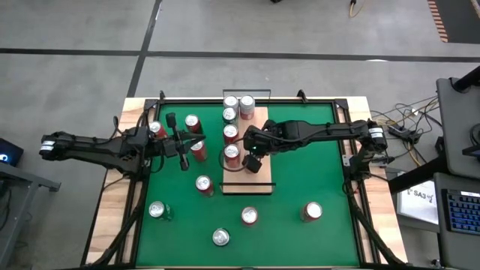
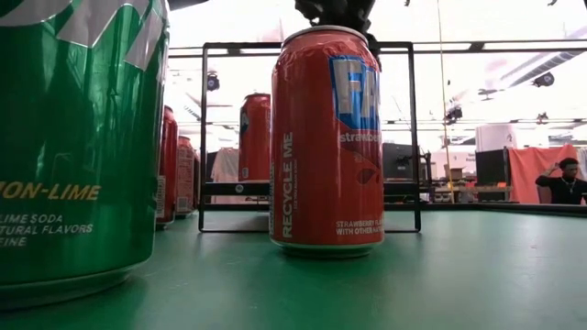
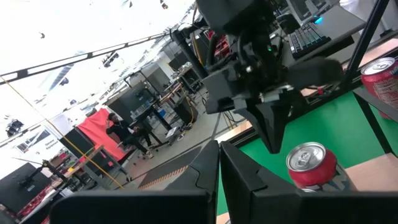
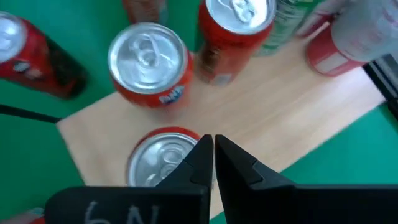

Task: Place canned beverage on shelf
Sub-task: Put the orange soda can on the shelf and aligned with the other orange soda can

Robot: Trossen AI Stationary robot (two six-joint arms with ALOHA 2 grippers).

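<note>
Both grippers empty, fingers together: right gripper (image 1: 252, 163) hovering above a red can (image 1: 232, 153) on the shelf (image 1: 259, 182); left gripper (image 1: 185, 160) beside loose cans. Better opened wide before descending.

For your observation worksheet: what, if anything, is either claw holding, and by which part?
Nothing. The right claw is shut above a red can on the shelf; the left claw is shut, empty.

Lighting: bright, even, from overhead; soft short shadows beside the cans on the green mat (image 1: 315, 161). Low view: backlit, ceiling blown out white, the near green can (image 2: 78, 137) blurred and bulging at the frame edge. Left wrist view: sky-bright glare across the upper half (room detail washed out). Right wrist view: far cans soft, motion-smeared; can lids (image 4: 148, 53) carry mild reflections.
</note>
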